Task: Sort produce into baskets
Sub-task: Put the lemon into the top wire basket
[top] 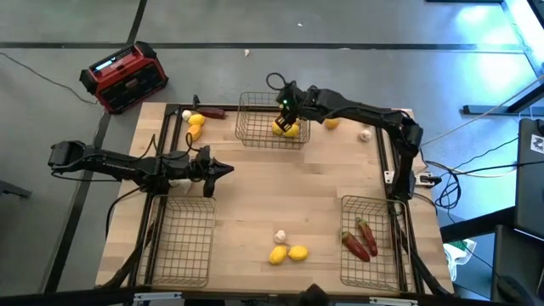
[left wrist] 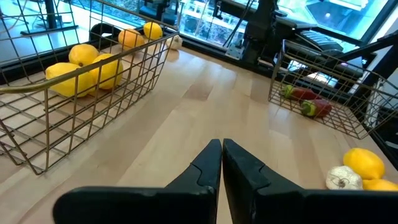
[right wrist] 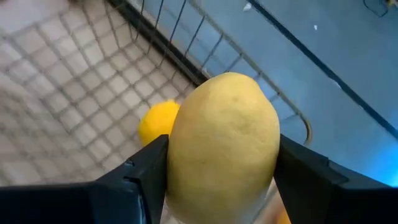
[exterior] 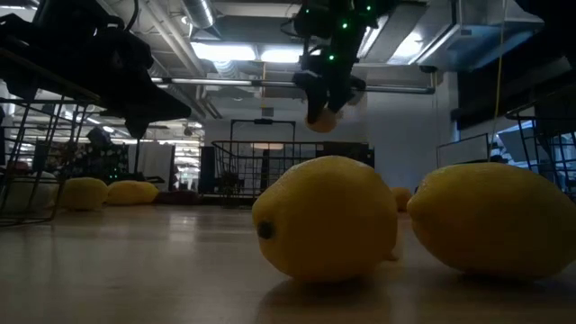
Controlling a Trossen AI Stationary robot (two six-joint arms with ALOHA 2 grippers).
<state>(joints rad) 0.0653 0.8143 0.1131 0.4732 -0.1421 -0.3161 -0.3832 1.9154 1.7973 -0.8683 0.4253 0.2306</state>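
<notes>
My right gripper is shut on a yellow lemon above the far wire basket, which holds several lemons. It also shows high in the low view. My left gripper is shut and empty, over the table's left middle. The near right basket holds red chilies. The near left basket shows nothing inside. Two lemons and a garlic bulb lie near the front edge. My right gripper pinches the lemon's two opposite sides between its two fingers. The fingers come from above, pointing down. The lemon is lifted clear, hanging over the far basket's floor, above another lemon.
Loose lemons, a garlic bulb and a chili lie at the far left. An orange fruit and a garlic bulb lie right of the far basket. A red-and-black box stands on the floor beyond the table.
</notes>
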